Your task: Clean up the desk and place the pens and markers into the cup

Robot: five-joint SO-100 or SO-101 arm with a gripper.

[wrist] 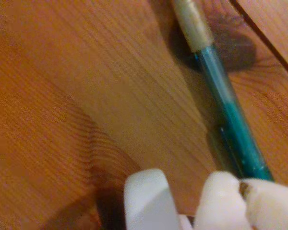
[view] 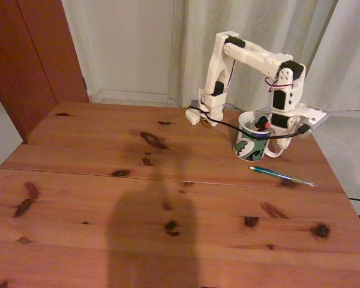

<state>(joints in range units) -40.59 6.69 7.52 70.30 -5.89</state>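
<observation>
Hanging just to the right of the cup (view: 252,143) in the fixed view, the gripper (view: 286,127) is sitting at the end of a white plastic arm (view: 252,57) with black blocks and thin wires. From this side I cannot tell if its fingers are apart or together. Right beside it, the round white cup is showing green, blue and black shapes, and its loop handle is pointing toward the gripper's side. Something dark with a bit of red is poking up inside the cup. Below the gripper and near the cup, a slim teal pen (view: 282,176) is lying flat on the desk (view: 138,198). That desk is smooth reddish-brown wood with dark knots and a long seam running across it. A big soft shadow is falling on the near part. Behind the arm, pale curtains (view: 324,48) are hanging in folds, and a dark red wooden panel (view: 30,54) is standing far off to the left. A black cable (view: 243,129) is running from the arm's base past the cup.

In the wrist view, the white fingertips (wrist: 144,201) are showing at the bottom edge with the gripper shut, and nothing is caught there. The teal pen (wrist: 230,120) is lying just ahead of them, see-through and shiny, with a pale gold end pointing away. It is resting on the desk (wrist: 86,96), where fine wood lines are running slantwise.
</observation>
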